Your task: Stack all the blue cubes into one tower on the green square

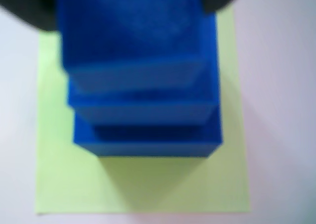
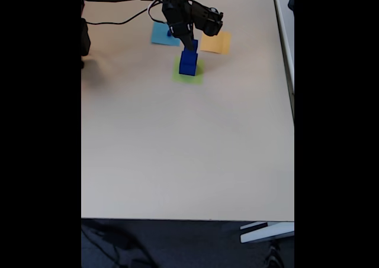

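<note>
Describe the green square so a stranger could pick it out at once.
In the fixed view, start at the far end of the beige table, below the black arm. Three flat paper squares lie there; the green square is the nearest, and the only one bearing a tower of blue cubes.

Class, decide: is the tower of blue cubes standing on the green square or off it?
On it. In the wrist view the tower of blue cubes stands within the green square, green paper showing on three sides.

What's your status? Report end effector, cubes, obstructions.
End effector at top of the blue cube tower; closed on the top cube. Three cubes stacked on the green square. Light-blue square and orange square sit apart. Nothing in the way.
</note>
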Robot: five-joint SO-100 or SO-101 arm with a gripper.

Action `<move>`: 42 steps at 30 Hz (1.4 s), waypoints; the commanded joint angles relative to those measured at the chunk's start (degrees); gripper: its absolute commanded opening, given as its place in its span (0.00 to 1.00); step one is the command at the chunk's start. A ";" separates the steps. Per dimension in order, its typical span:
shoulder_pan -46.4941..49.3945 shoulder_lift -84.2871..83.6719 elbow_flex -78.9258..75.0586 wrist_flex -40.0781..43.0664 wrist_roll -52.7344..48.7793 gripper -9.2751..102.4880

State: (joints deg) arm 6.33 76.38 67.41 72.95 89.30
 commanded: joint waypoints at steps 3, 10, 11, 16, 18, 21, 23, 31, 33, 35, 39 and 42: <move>-0.09 0.70 -1.93 -1.76 -0.09 0.12; 0.00 1.14 -0.18 -2.11 -0.09 0.12; 0.00 1.32 0.09 -2.11 0.00 0.12; 0.18 2.20 0.97 -1.85 0.09 0.12; 0.26 2.29 1.23 -1.85 0.09 0.12; 0.26 2.37 1.58 -2.02 0.26 0.12; 0.18 2.37 1.67 -2.02 0.44 0.12; 0.09 2.46 2.02 -1.85 0.62 0.12; 0.09 2.55 2.02 -1.85 0.62 0.12; 0.00 2.55 2.02 -1.76 0.62 0.12; 0.00 2.55 2.11 -1.76 0.62 0.13; -0.09 2.55 2.11 -1.67 0.62 0.14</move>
State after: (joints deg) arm 6.33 76.38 69.70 71.89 89.30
